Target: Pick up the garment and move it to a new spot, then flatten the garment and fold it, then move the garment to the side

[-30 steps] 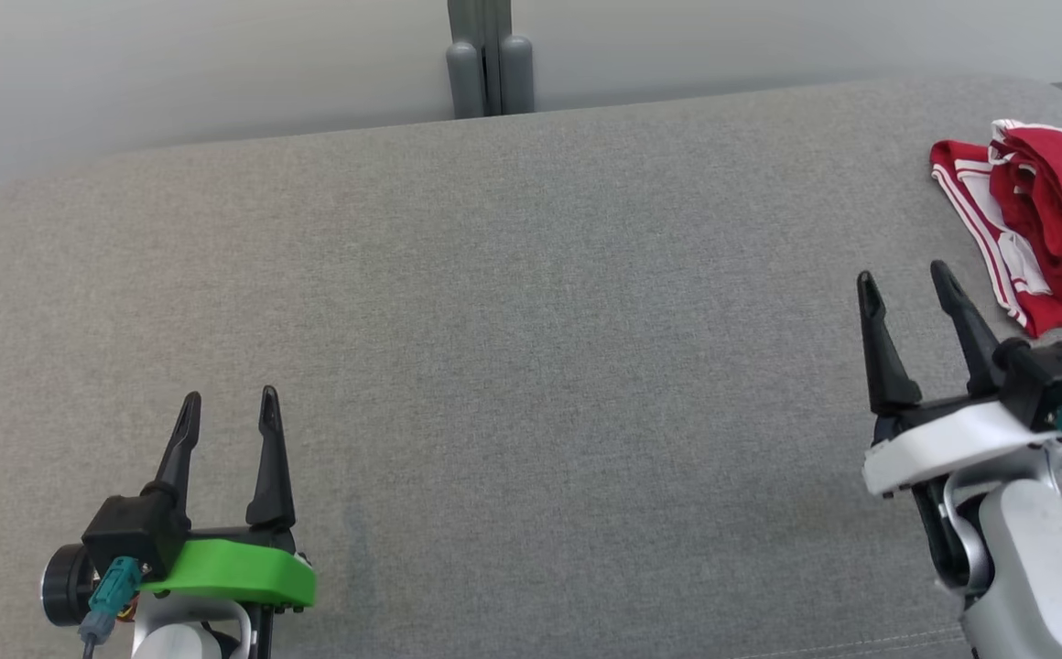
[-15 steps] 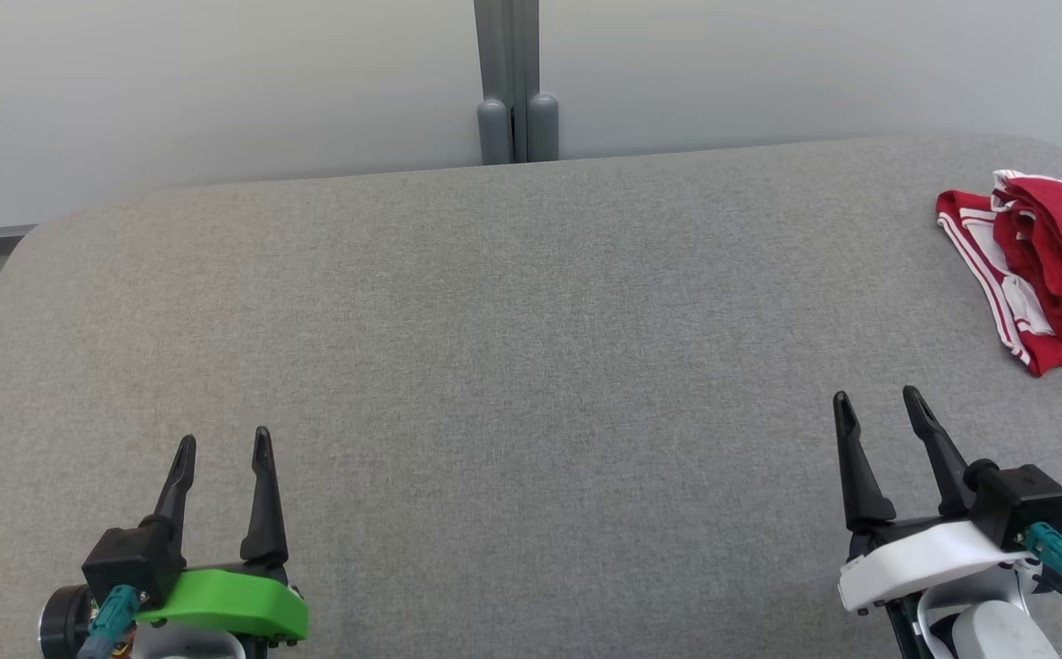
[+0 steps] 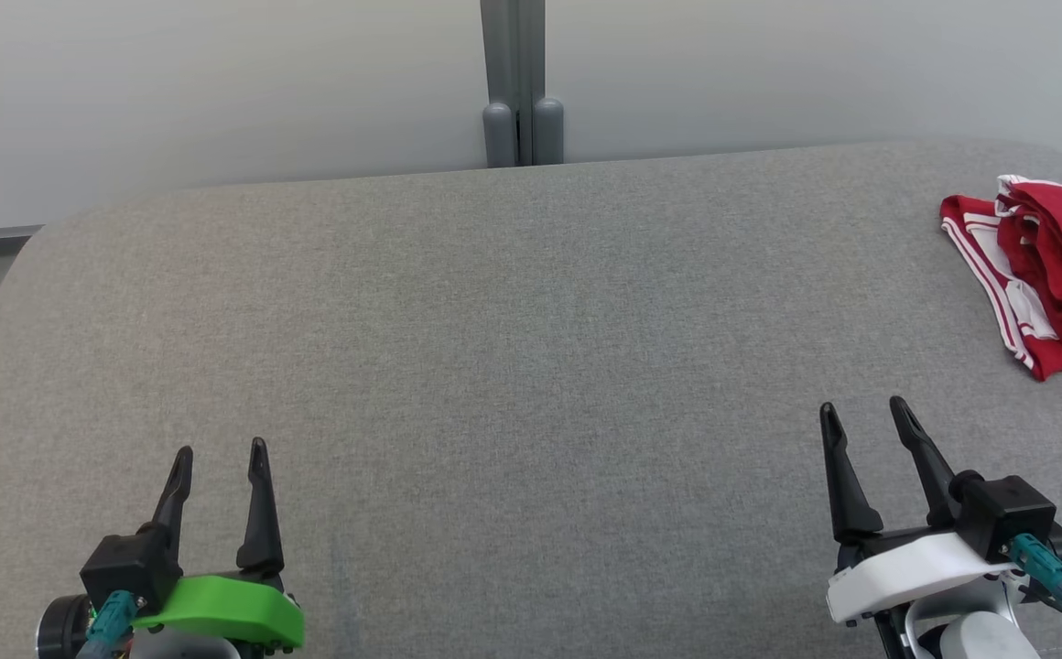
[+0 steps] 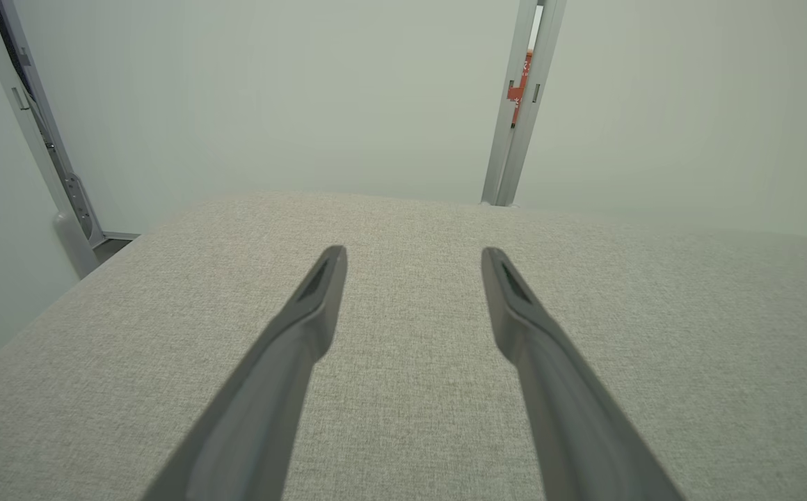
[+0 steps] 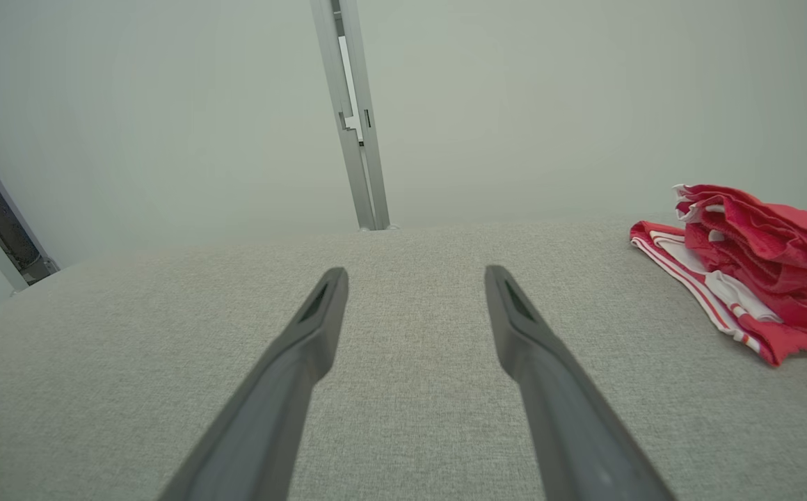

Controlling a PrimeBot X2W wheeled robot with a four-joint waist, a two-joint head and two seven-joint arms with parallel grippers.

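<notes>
A red garment (image 3: pixel 1048 265) with white stripes lies folded in a loose pile at the far right of the grey cushioned surface (image 3: pixel 513 366), partly cut off by the head view's right edge. The right wrist view has the garment (image 5: pixel 758 278) at its right side. My right gripper (image 3: pixel 861 416) stands open at the lower right, well short of the garment, with nothing between its fingers. At the lower left my left gripper (image 3: pixel 220 453) is open and empty too. In the wrist views the left gripper (image 4: pixel 414 254) and the right gripper (image 5: pixel 416 275) hover over bare fabric.
A pale wall runs behind the surface, with a grey vertical post (image 3: pixel 514 82) at its middle. The cushion's far edge is rounded, and its left corner (image 3: pixel 27 247) drops away to the floor.
The head camera has tilted up, so the far edge and garment sit lower in the picture. Both grippers have drawn back toward me; the right one is farther from the garment. Both stay open.
</notes>
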